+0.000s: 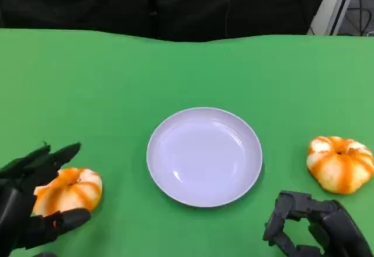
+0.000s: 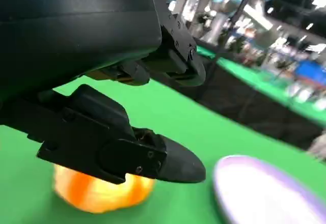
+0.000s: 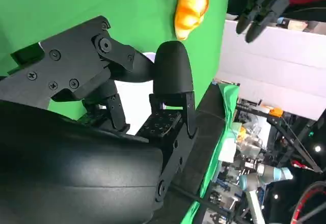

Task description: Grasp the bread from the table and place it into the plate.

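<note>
- At the desk's near left corner lies a bread (image 1: 69,191), round, orange and white, resting on the green cloth; the left wrist view shows it as an orange blur (image 2: 102,191) under the fingers.
- Around it sits the left hand (image 1: 29,207): upper fingers (image 1: 55,155) reach over its far side, a lower finger (image 1: 64,219) lies along its near side. They touch or nearly touch the bread, but the grasp has not closed.
- Right of that, in the desk's middle, stands the plate (image 1: 169,178), pale lilac, round, with nothing in it; it also appears in the left wrist view (image 2: 244,193).
- Well apart from the first, a second bread (image 1: 340,163) lies on the right side, beside the plate and untouched.
- Just in front of that bread, the right hand (image 1: 307,225) hangs low over the cloth with fingers curled inward on nothing, clenched.
- Green desk (image 1: 117,76) runs back to a dark backdrop.
</note>
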You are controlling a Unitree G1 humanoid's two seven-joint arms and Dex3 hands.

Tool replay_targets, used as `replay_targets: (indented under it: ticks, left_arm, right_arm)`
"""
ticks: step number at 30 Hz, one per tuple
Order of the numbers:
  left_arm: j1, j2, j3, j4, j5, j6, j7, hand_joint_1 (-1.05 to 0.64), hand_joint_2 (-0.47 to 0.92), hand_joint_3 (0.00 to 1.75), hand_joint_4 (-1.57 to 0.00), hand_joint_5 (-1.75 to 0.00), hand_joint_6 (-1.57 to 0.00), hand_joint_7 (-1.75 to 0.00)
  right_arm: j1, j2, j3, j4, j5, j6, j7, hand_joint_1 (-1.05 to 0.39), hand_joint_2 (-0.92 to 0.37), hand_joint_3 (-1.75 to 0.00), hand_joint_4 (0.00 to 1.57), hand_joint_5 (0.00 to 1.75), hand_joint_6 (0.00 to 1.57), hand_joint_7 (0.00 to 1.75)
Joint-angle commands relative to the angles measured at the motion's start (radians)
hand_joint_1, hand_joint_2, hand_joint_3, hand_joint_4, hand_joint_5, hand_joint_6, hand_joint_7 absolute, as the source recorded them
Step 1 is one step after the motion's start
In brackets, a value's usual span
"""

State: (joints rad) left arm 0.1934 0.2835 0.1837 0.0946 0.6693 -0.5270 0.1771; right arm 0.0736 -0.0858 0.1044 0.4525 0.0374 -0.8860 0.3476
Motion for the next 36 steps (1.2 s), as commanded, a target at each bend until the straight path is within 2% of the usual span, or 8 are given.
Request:
replay_targets:
  ticks: [1, 6, 20, 32, 36]
  left_arm:
    - [0.016, 0.046, -0.036, -0.032, 0.065, 0.101, 0.016, -0.99, 0.92, 0.24, -0.34, 0.0, -0.43, 0.0]
    - [0.009, 0.076, -0.076, -0.013, 0.062, 0.149, 0.015, -1.0, 0.92, 0.23, -0.34, 0.0, -0.44, 0.0]
    - [-0.04, 0.146, -0.182, 0.102, -0.028, 0.142, -0.015, -0.97, 0.92, 0.23, -0.48, -0.04, -0.47, -0.01]
    - [-0.114, 0.202, -0.244, 0.163, -0.034, 0.235, -0.092, -0.96, 0.92, 0.22, -0.58, -0.04, -0.55, -0.03]
    - [-0.149, 0.218, -0.264, 0.2, -0.036, 0.266, -0.109, -0.97, 0.92, 0.22, -0.57, -0.03, -0.56, -0.02]
  right_arm:
    - [0.002, -0.015, -0.009, -0.004, 0.0, -0.012, -0.007, -0.22, -0.62, -0.91, 0.81, 1.58, 0.81, 1.3]
    - [0.002, -0.014, -0.007, -0.007, 0.005, -0.004, -0.004, -0.22, -0.62, -0.91, 0.81, 1.57, 0.81, 1.3]
    - [0.008, -0.013, -0.007, -0.011, 0.004, -0.009, -0.006, -0.22, -0.61, -0.93, 0.81, 1.57, 0.81, 1.3]
    - [0.009, -0.012, -0.007, -0.016, -0.006, -0.009, -0.015, -0.21, -0.61, -0.91, 0.81, 1.57, 0.81, 1.3]
    - [0.014, -0.013, -0.005, -0.028, -0.007, 0.003, -0.018, -0.22, -0.62, -0.9, 0.81, 1.57, 0.81, 1.3]
